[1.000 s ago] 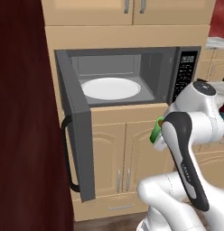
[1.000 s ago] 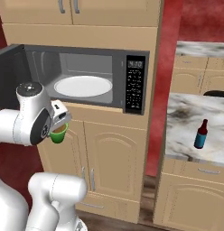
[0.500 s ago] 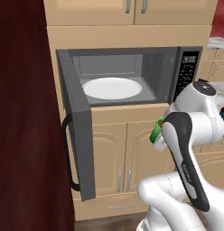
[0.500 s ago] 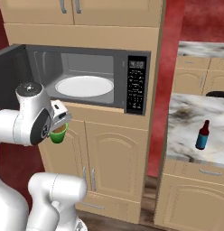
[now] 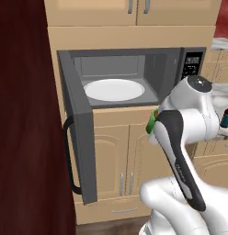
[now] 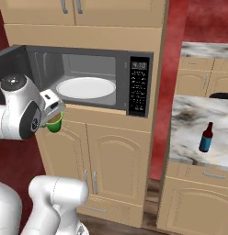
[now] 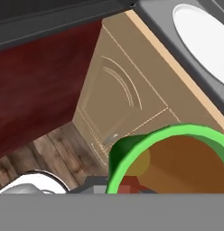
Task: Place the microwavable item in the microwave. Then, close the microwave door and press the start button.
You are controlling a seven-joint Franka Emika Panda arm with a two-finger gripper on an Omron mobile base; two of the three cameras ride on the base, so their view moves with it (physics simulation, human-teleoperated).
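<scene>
My gripper [image 6: 53, 115] is shut on the small green cup [image 6: 54, 123], which hangs in the air just below and in front of the microwave's [image 6: 90, 80] open cavity. In the hand view the cup's green rim [image 7: 145, 144] and brownish contents fill the lower right, and the fingertips are hidden. The arm covers most of the cup [image 5: 152, 122] in the left base view. A white round plate [image 5: 113, 89] lies inside the microwave. The dark grey door [image 5: 80, 137] stands swung out to the left, its black bar handle [image 5: 67, 156] on the outer side. The black keypad panel [image 6: 138, 87] is right of the cavity.
Tan cabinet doors [image 6: 111, 160] run below the microwave, and more cabinets [image 5: 134, 7] sit above it. A dark brown bottle with a blue label [image 6: 206, 137] stands on the marbled counter [image 6: 194, 119] to the right. A dark red wall [image 5: 24, 114] stands left of the door.
The whole picture has shifted slightly, so the base has crept a little. The arm has moved slightly with the cup in its grip.
</scene>
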